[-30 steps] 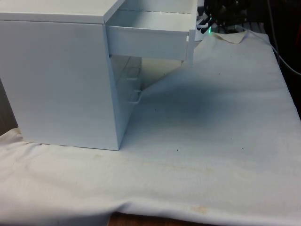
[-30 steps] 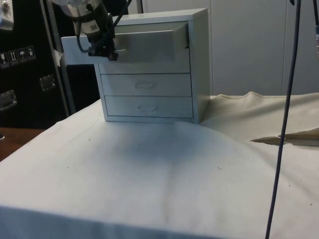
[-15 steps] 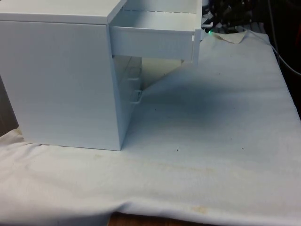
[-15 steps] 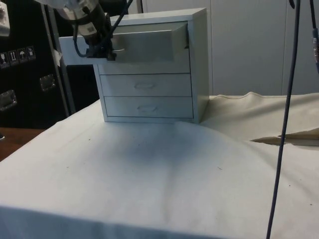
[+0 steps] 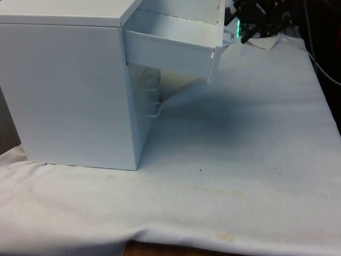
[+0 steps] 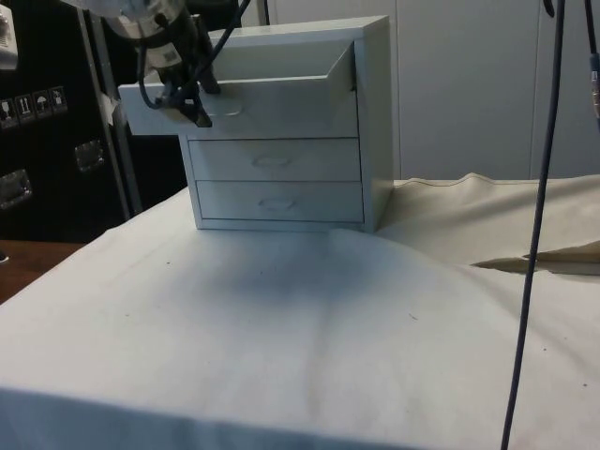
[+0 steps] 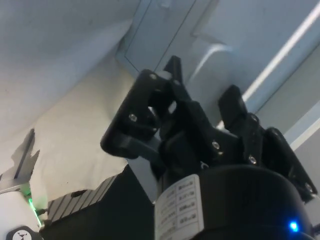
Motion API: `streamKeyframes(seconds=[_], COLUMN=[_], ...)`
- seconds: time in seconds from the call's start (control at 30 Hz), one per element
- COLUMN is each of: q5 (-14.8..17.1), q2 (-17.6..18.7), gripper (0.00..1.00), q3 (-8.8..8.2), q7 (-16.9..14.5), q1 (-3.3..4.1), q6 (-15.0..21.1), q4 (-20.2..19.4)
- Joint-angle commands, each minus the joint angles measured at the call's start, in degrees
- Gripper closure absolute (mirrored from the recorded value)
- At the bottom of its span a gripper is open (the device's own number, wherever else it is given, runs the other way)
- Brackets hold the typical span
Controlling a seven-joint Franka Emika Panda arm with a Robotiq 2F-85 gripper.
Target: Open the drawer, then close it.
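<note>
Drawer (image 5: 170, 50), the top one of the white chest (image 5: 69, 85), stands pulled out and sagging at its front in the front view, the chest near the table's (image 5: 240, 160) left edge, the gripper (image 5: 250, 24) beyond the drawer's front. From the side, the gripper (image 6: 192, 98) sits at the drawer's (image 6: 244, 98) front panel. In the wrist view, the fingers (image 7: 170, 90) are spread apart beside the handle (image 7: 210, 55), gripping nothing.
</note>
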Motion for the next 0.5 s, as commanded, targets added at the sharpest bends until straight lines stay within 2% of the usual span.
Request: streamKeyframes(seconds=[0.0, 0.2, 0.23, 0.3, 0.4, 0.47], q5=[0.0, 0.0, 0.1, 0.2, 0.2, 0.0], q2=[-0.1, 0.0, -0.1, 0.1, 0.4, 0.1], gripper=[0.42, 0.09, 0.09, 0.00, 0.00, 0.00], q3=[0.00, 0.00, 0.00, 0.17, 0.86, 1.20], q7=[-0.1, 0.0, -0.1, 0.1, 0.9, 1.0], q1=[-0.06, 0.00, -0.06, 0.06, 0.34, 0.06], q6=[0.0, 0.0, 0.0, -0.2, -0.8, -0.3], q4=[0.0, 0.0, 0.0, 0.2, 0.7, 0.5])
